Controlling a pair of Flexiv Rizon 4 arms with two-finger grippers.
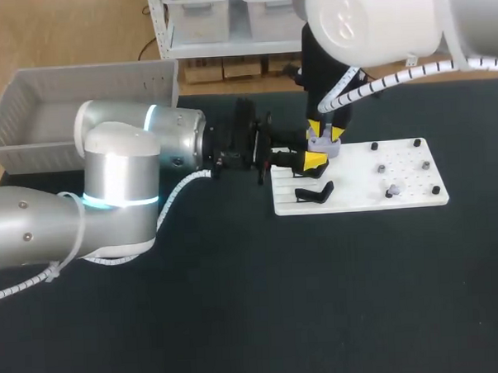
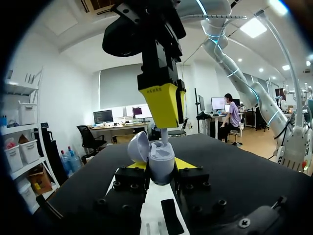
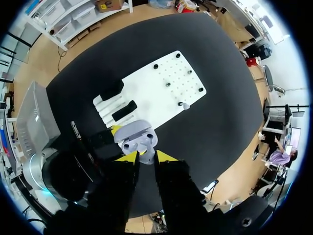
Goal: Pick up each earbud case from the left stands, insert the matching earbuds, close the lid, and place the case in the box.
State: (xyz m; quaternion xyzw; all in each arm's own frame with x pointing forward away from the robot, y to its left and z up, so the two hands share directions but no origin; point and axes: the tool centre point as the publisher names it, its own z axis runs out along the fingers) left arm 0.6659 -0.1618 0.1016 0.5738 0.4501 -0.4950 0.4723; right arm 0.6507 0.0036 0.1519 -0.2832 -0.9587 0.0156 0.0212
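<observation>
A lilac earbud case (image 2: pixel 161 172) with its lid (image 2: pixel 138 147) open sits upright between the fingers of my left gripper (image 2: pixel 160 165), which is shut on it above the left end of the white board (image 1: pixel 361 194). My right gripper (image 3: pixel 146 156) hangs straight above the case (image 3: pixel 136 134), shut on a lilac earbud (image 2: pixel 164 138) whose stem reaches down into the case. In the head view the left gripper (image 1: pixel 306 161) and right gripper (image 1: pixel 325 136) meet there. Two black stands are nearby.
The white board carries black pegs and one small grey earbud (image 1: pixel 393 185) on its right half. Two black stands (image 3: pixel 124 110) lie on the slotted left end of the board. A grey bin (image 1: pixel 79 86) stands at the table's back left.
</observation>
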